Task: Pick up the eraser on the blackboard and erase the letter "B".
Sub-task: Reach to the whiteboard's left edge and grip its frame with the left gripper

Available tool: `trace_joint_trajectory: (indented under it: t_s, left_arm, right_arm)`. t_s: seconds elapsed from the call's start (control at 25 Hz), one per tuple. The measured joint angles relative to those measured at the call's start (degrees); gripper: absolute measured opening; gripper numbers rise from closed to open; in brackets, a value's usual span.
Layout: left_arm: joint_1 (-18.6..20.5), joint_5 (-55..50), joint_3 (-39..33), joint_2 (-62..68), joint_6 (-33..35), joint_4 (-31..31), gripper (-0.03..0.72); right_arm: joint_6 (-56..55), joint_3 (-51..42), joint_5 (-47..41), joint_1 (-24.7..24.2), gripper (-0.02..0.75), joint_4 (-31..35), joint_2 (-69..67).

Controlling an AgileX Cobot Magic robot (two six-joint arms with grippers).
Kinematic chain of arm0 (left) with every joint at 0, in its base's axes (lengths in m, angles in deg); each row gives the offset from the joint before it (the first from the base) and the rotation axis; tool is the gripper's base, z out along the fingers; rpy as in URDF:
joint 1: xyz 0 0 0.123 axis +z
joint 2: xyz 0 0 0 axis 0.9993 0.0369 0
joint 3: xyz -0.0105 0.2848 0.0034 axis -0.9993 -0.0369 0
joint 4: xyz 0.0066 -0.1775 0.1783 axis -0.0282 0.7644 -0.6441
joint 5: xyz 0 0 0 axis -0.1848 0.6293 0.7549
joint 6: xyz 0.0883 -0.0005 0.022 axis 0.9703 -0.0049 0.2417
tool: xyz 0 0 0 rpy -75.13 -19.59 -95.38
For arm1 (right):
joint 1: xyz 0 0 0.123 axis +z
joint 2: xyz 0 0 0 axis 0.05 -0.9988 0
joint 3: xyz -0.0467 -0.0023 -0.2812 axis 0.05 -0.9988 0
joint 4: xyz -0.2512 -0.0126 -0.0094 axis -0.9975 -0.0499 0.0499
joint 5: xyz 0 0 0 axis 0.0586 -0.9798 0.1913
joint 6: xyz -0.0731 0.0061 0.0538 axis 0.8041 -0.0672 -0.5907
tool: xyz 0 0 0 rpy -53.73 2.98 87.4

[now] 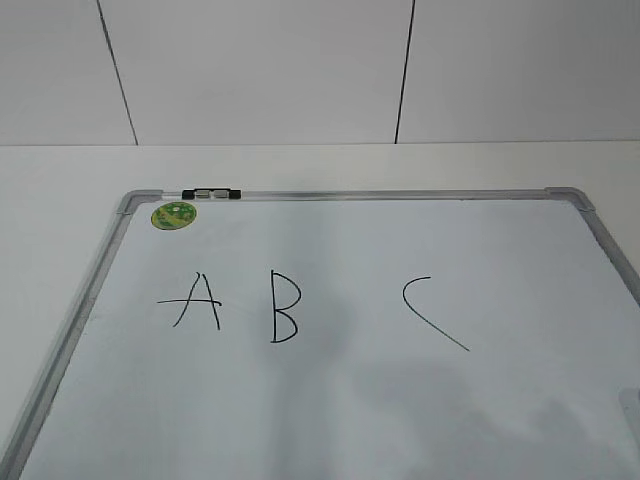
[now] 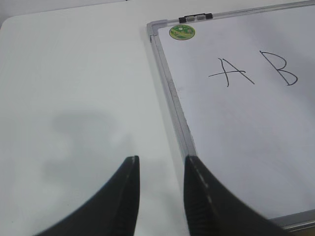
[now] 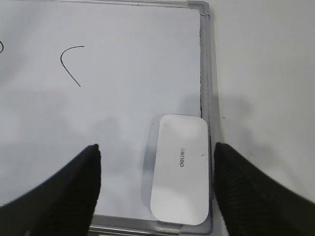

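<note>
Our right fingers (image 3: 155, 167), spread wide, straddle the eraser (image 3: 180, 168); we should descend squarely, then close. Left fingers (image 2: 160, 169) hang parted, empty.

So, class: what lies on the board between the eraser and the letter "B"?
The letter "C", with bare board either side. The exterior view shows the letter "B" then C; the right wrist view shows C then the eraser.

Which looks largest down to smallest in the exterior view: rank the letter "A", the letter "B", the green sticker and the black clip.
1. letter "A" and letter "B": too alike to rank; the A is wider, the B taller.
2. green sticker
3. black clip, though it sits farthest from the camera, so this is less sure.
</note>
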Motion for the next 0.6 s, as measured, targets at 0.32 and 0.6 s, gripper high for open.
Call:
trace_joint_trajectory:
  t_s: [0.32,0.6]
  left_arm:
    - [0.0,0.0,0.0,0.0,0.0,0.0,0.235]
    - [0.0,0.0,0.0,0.0,0.0,0.0,0.235]
  right_arm:
    - [0.0,0.0,0.0,0.0,0.55,0.0,0.0]
    - [-3.4,0.0,0.0,0.0,0.55,-0.4,0.0]
